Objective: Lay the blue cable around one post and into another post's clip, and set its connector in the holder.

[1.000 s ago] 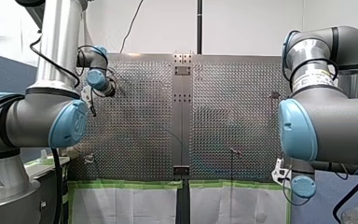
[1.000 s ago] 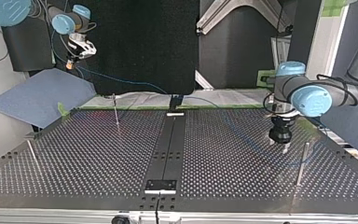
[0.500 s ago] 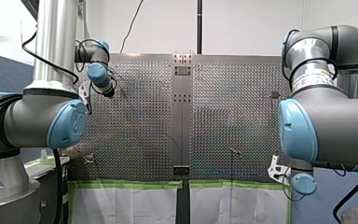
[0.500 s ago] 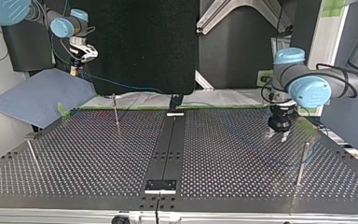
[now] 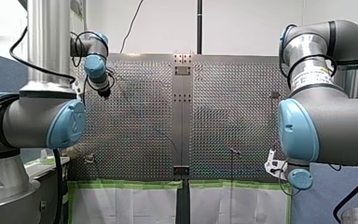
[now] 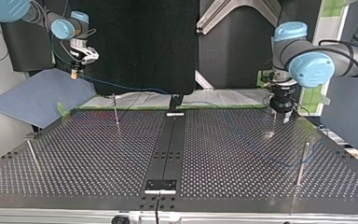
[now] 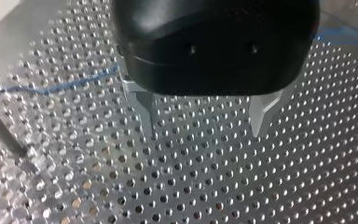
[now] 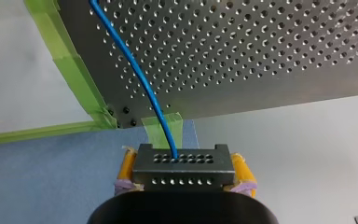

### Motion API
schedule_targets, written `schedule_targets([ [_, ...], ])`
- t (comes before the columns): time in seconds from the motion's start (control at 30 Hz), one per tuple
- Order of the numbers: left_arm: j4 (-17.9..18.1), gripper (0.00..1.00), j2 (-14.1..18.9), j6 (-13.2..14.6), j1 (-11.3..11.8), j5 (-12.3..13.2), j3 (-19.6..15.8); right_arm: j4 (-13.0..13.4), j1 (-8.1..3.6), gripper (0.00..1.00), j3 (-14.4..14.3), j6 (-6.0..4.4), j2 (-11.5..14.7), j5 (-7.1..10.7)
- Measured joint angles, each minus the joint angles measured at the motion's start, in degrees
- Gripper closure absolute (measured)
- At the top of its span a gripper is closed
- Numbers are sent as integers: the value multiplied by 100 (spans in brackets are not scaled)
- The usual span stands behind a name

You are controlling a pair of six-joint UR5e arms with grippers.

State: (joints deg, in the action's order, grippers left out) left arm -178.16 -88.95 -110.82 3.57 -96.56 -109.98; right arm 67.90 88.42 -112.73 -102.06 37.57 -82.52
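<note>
Blue cable (image 8: 142, 79) from a dark, hole-dotted connector (image 8: 184, 162) in the yellow-padded grasp of my right hand (image 8: 184, 173); my left hand (image 7: 203, 131) released.

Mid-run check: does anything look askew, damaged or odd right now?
Nothing stands out. My right gripper is shut on the connector, held squarely, off the table by its taped corner; the blue cable runs smoothly from it onto the table. My left gripper is open and empty above the holes.
</note>
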Motion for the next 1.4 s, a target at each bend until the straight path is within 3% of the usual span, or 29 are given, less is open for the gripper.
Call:
schedule_targets([
  [0.27,-399,0,400,39,-48,-159,89,13,72,100,0,-82,1,-2],
  [0.5,-770,0,771,90,-48,-488,428,52,106,100,0,-162,1,-2],
  [0.67,-1003,0,1006,95,-37,-520,660,57,109,100,0,-174,1,-2],
  [1.03,-1528,0,1488,57,-10,-69,1186,58,112,100,0,-226,2,-2],
  [1.4,-2101,0,1095,84,27,456,1759,38,111,100,1,-228,2,-3],
])
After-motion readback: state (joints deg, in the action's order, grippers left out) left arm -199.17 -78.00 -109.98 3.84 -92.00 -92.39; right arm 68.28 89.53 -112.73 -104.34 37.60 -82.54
